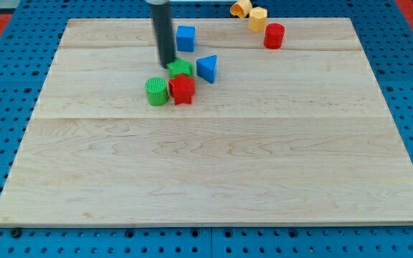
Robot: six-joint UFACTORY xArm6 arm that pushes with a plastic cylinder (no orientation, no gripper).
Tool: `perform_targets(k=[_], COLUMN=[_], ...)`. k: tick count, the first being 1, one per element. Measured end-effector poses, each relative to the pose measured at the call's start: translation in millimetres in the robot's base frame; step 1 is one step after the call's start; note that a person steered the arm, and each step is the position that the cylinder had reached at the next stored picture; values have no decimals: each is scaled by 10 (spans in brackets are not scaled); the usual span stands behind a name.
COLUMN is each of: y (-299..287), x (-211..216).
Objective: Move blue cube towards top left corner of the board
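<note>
- Blue cube [186, 38] sits on the wooden board [214, 172] near the view's top, a little left of centre, standing free with bare wood on its left.
- From my seat, my tip [168, 66] is down on the board just below and to the left of the blue cube, apart from it; the rod rises to the view's top edge.
- It is a plain rod with nothing that spreads or pinches, and it holds nothing.
- My tip is right at the upper left edge of a green block [181, 69]; I cannot tell whether they touch.
- A red block [182, 89] sits against the green block's lower side, and a green cylinder [157, 91] stands just left of the red block.
- A blue triangular block [207, 68] lies just right of the green block, below and right of the blue cube.
- Well off toward the top right are a red cylinder [274, 35] and two yellow blocks, one [257, 18] on the board's edge and one [241, 8] beyond it.
</note>
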State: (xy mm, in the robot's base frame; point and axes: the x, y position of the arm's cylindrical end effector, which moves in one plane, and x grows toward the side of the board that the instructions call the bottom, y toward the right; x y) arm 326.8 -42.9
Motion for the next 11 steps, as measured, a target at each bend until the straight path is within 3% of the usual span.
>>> perform_targets(k=[1,3,5,7,8,9,10,11], y=[394,-48,406,452,472,50,-502,-1175], x=[-327,-1027,-800,-680,-259,-334,-752,-897])
